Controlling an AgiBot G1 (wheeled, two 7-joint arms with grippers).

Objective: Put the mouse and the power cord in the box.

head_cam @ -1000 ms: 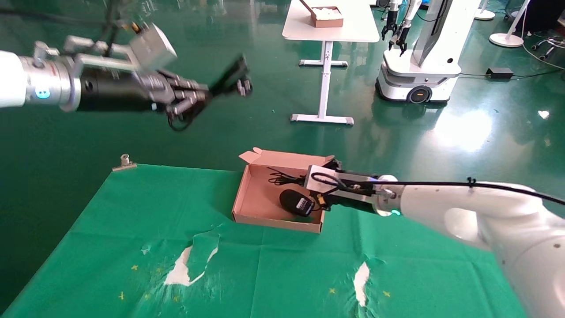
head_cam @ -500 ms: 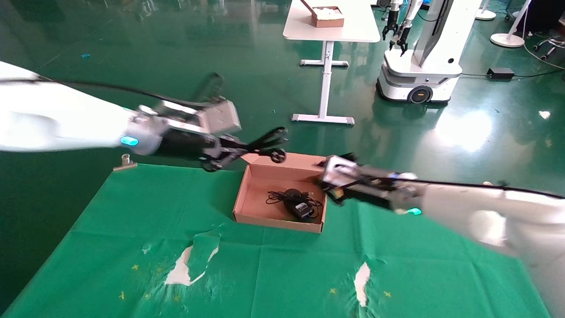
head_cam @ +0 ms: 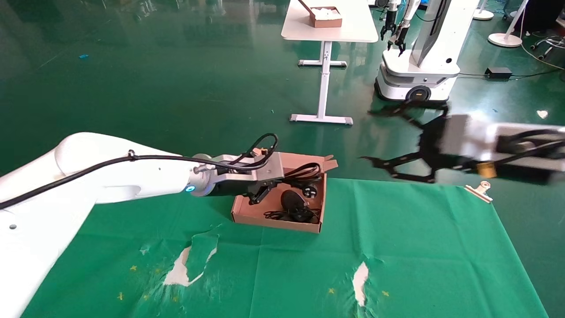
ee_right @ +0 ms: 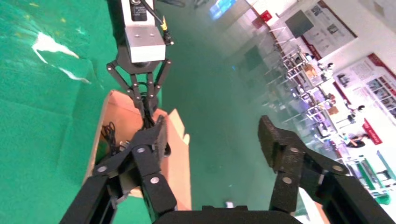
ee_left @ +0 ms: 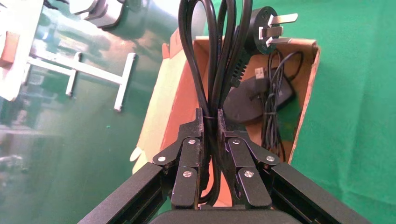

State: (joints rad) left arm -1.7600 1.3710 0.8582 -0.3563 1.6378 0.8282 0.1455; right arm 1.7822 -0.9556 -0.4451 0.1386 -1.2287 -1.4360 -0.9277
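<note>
Black, thick looped power cord (ee_left: 219,70) is pinched between the left gripper (ee_left: 210,122)'s jaws, its plug dangling beyond them over the shallow brown cardboard box (head_cam: 247,213), where the oval black mouse (head_cam: 293,199) lies. Loops could snag the rim on release. Right gripper (head_cam: 397,137), jaws spread, hovers well apart.

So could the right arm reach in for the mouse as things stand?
Probably not cleanly. The left gripper sits over the box, jaws shut on the power cord, which hangs above the mouse. The right gripper is open, raised off to the side.
</note>
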